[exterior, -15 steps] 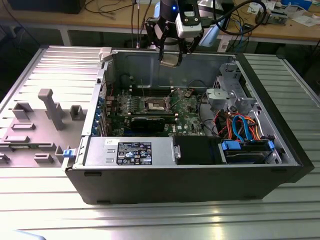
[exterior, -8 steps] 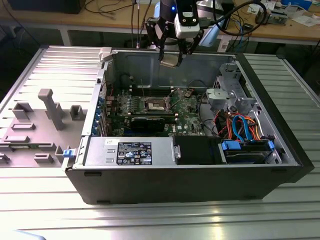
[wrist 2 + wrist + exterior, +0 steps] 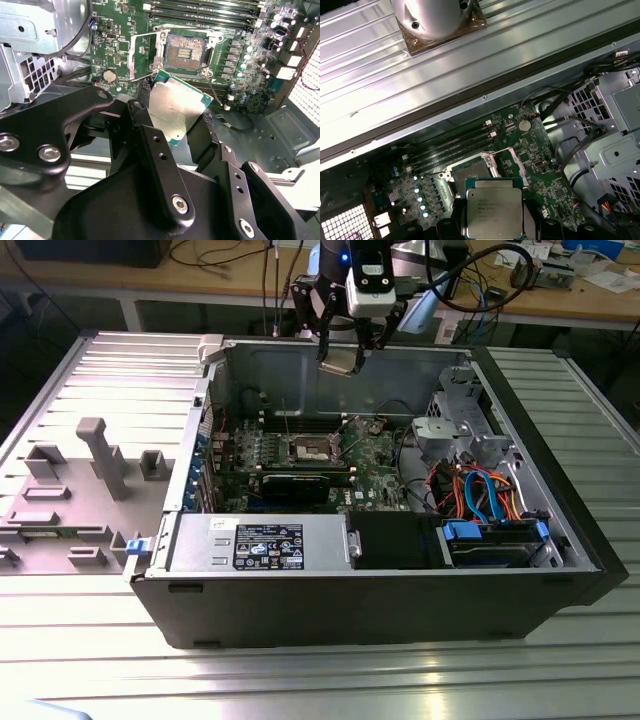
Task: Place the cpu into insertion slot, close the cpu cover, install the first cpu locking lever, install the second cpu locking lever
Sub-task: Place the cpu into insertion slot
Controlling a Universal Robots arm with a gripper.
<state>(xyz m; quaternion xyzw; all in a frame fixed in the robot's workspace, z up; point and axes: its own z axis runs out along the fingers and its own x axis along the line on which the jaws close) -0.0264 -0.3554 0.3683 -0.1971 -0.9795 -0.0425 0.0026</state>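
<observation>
Hard to make out in the exterior view, but the gripper (image 3: 342, 358) hangs above the back wall of the open pc case (image 3: 350, 600) with something small and flat pinched in it. Both wrist views clear it up: it's the cpu (image 3: 177, 107) (image 3: 494, 207), clamped by its edges between the black fingers (image 3: 145, 130), silver top facing the camera, held tilted in the air and well apart from the board. Its lower edge is cut off in the first wrist view.

The insertion slot (image 3: 186, 50) (image 3: 310, 448) sits bare with its contacts showing. In the first wrist view the chip hides part of it. A thin metal frame stands up off one side, the cpu cover (image 3: 133, 57) I think, can't say for sure.

Inside the case: green motherboard (image 3: 375, 455), a labelled power supply (image 3: 260, 540), and blue and orange cables (image 3: 480, 490) by the drive cage.

It all sits on a ribbed metal table (image 3: 300, 680), with a grey moulded fixture (image 3: 100, 455) on the exterior view's left and a wooden bench (image 3: 150, 280) with wires behind
</observation>
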